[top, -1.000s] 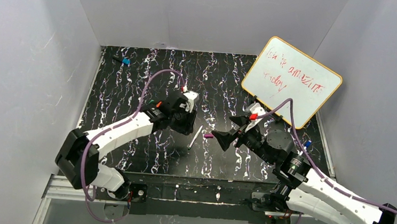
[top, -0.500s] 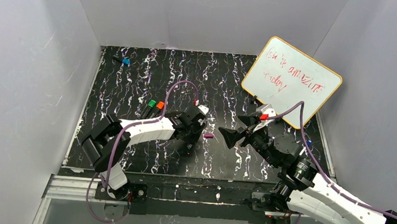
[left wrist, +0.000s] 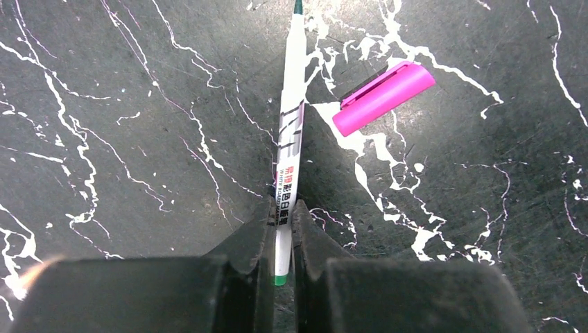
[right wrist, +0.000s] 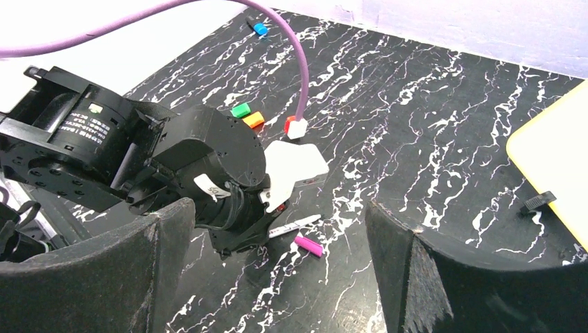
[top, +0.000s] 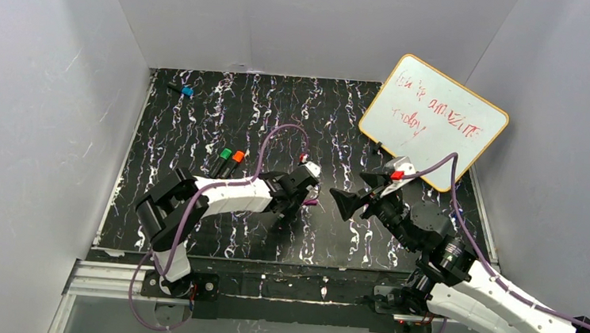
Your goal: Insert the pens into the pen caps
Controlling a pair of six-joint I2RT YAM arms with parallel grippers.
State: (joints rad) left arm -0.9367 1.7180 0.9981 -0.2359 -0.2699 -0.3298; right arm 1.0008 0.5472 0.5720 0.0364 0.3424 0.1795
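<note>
Table: black marbled top [top: 200, 119] veined in white, boxed in by plain grey walls; a whiteboard [top: 435, 118] with red scrawl leans at the far right, clear of the work.
Left gripper: [left wrist: 281, 211] low over the middle of the table, jaws pressed together on the white pen, pinching it near its tail so the long front part sticks out free for capping.
White pen: [left wrist: 291, 125] thin printed barrel, flat or nearly flat on the table, dark tip pointing away from the fingers.
Purple cap: [left wrist: 383, 97] loose on the table just beside the pen's front half, angled off from it and not touching; which end is open cannot be told.
Right gripper: [top: 343, 204] hovers just right of the cap, jaws spread wide, holding nothing; probably stationed there to take the pen from the left gripper.
Black markers: green-ended [top: 223, 158] and orange-ended [top: 236, 160], side by side just beyond the left arm, well apart from the action; whether those coloured ends are caps already seated, I cannot tell.
Step in hand: pen secured, cap not yet picked up.
Risk: a tail-end pinch lets the tip swing, so lining it up with the small cap mouth looks fiddly.
</note>
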